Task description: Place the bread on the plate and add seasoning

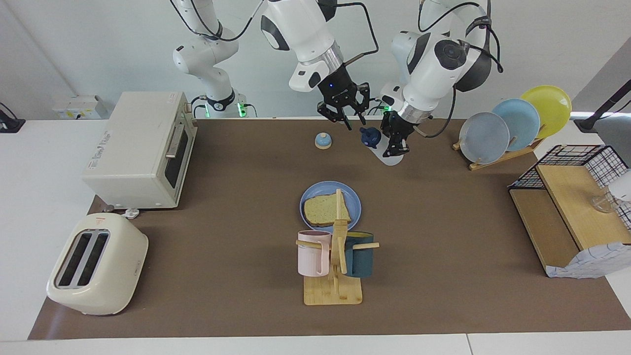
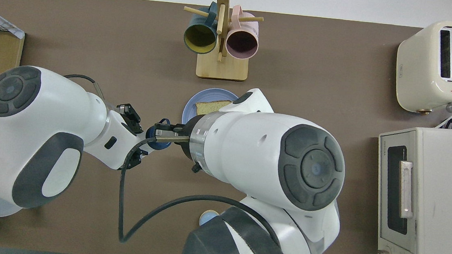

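The bread (image 1: 325,209) lies flat on the medium-blue plate (image 1: 355,202) in the middle of the table; in the overhead view the bread (image 2: 211,107) and plate (image 2: 190,107) are partly hidden under my right arm. My left gripper (image 1: 397,148) is shut on the seasoning bottle (image 1: 389,159), a translucent white bottle held tilted, its navy cap (image 1: 369,136) pointing toward the right arm's end. My right gripper (image 1: 352,121) is open, just above and beside the cap. In the overhead view its fingertips (image 2: 159,131) are over the cap (image 2: 161,145).
A blue-domed bell (image 1: 323,141) sits near the robots. A mug tree (image 1: 335,256) stands just past the plate. A toaster oven (image 1: 143,148) and toaster (image 1: 96,264) are at the right arm's end. A plate rack (image 1: 512,123) and wire shelf (image 1: 572,207) are at the left arm's end.
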Available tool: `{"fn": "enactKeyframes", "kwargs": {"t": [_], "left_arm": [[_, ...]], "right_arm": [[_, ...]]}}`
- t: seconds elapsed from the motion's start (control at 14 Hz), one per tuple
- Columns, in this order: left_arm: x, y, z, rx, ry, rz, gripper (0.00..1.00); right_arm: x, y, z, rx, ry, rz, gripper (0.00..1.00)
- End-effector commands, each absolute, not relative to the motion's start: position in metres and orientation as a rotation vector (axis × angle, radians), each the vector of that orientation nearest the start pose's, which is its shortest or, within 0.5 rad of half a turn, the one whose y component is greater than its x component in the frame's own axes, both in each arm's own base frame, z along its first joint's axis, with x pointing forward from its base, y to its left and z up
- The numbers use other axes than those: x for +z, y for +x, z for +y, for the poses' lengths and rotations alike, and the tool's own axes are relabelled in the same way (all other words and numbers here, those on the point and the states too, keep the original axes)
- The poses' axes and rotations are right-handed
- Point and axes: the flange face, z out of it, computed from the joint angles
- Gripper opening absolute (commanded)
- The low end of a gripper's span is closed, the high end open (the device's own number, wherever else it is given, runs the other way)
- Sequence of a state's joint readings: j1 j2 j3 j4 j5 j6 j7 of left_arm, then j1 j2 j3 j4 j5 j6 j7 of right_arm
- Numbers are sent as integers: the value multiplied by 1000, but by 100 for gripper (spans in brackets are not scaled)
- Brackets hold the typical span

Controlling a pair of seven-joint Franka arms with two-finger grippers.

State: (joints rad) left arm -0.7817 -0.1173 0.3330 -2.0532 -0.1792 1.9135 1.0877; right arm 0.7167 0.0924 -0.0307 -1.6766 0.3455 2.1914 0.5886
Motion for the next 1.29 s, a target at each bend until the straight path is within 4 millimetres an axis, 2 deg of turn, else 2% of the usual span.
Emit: {"fn": "enactKeyframes", "kwargs": {"t": [0.0, 0.21, 0.36, 0.64, 0.79, 1.0, 1.22], "left_arm": [[489, 453, -232, -67, -2481, 2247, 0], [489, 453, -231, -66, -2495, 2232, 0], [489, 453, -232, -65, -2493, 2233, 0], [489, 453, -232, -70, -2491, 2234, 0], [489, 453, -232, -70, -2493, 2232, 0], [489, 453, -232, -65, -2493, 2233, 0], [489, 453, -231, -70, -2493, 2233, 0]], "right_arm": [[588, 479, 410, -191, -2609, 81, 35], [584, 479, 412, -185, -2612, 85, 33], [576, 477, 420, -173, -2619, 75, 33], [575, 478, 420, -183, -2616, 77, 33], [575, 478, 420, -180, -2618, 76, 24], [573, 478, 420, -169, -2621, 79, 0], [575, 478, 421, -171, -2616, 82, 0]]}}
